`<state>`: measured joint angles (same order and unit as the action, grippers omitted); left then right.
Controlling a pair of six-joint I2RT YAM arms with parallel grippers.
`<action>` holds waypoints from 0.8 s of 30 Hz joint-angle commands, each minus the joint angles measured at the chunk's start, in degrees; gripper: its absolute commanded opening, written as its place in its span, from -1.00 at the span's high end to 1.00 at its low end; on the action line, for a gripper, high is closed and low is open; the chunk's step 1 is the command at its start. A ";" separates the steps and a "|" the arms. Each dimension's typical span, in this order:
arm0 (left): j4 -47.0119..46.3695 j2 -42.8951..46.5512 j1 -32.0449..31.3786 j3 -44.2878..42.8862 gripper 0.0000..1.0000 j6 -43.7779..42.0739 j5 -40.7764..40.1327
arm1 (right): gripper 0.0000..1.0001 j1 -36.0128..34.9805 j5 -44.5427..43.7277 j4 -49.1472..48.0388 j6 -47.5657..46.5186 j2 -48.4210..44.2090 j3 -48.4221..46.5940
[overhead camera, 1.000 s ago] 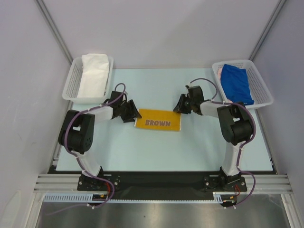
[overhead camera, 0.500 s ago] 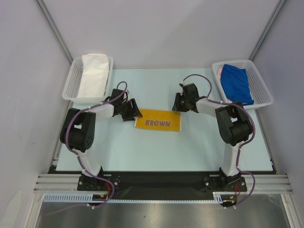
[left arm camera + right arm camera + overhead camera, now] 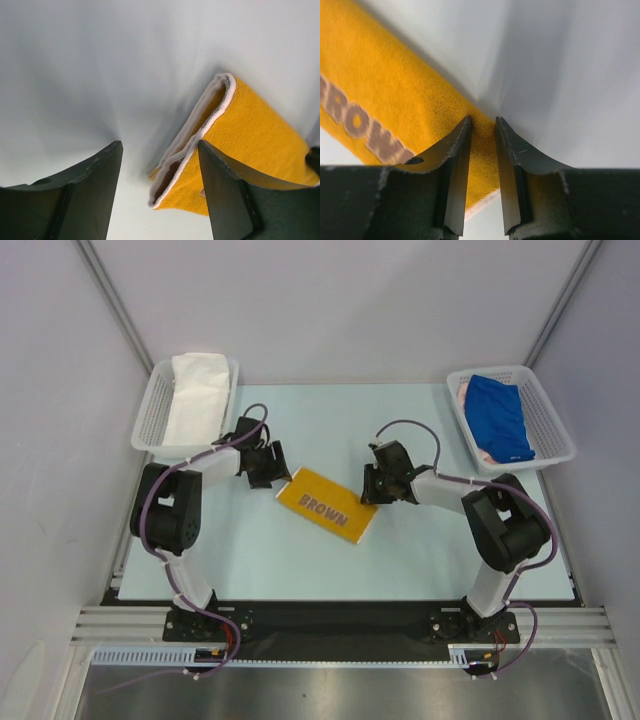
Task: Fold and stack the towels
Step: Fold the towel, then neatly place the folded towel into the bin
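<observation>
A folded yellow towel lettered BROWN [image 3: 328,504] lies slanted on the table's middle. My right gripper [image 3: 372,490] is shut on its right edge; in the right wrist view the yellow cloth [image 3: 385,90] sits pinched between the narrow jaws of the gripper [image 3: 483,120]. My left gripper [image 3: 268,468] stands open at the towel's upper-left corner. In the left wrist view the corner's white-edged layers [image 3: 240,135] lie between the spread fingers of that gripper [image 3: 159,145], close to the right finger. A white towel [image 3: 195,400] lies in the left basket. A blue towel [image 3: 500,415] lies over a pink one [image 3: 463,392] in the right basket.
White mesh baskets stand at the table's back left [image 3: 145,425] and back right [image 3: 555,425]. Grey walls close in the sides and back. The arm bases sit on a black rail [image 3: 330,620] at the near edge.
The yellow towel has turned clockwise, its right end drawn nearer with the right gripper. The left gripper has opened wider and moved slightly back off the left corner.
</observation>
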<state>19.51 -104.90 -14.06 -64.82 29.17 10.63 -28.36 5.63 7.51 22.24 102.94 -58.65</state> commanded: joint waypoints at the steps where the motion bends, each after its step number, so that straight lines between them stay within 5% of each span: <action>1: 3.16 -1.88 0.97 -4.87 -0.37 -3.94 -0.09 | 0.36 -4.42 -0.80 1.46 2.72 -5.54 4.15; 14: 18.09 -10.05 2.20 -20.52 -0.36 -23.35 4.74 | 0.34 -10.84 2.11 -1.71 5.89 -6.88 8.04; 24: 16.44 -9.62 2.11 -23.25 -0.44 -34.87 14.33 | 0.34 -8.82 4.83 -3.20 5.27 -2.83 4.25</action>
<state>35.48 -115.15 -12.23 -84.68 0.30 20.40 -37.85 9.39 5.89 27.35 98.72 -52.45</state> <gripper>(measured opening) 0.718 0.331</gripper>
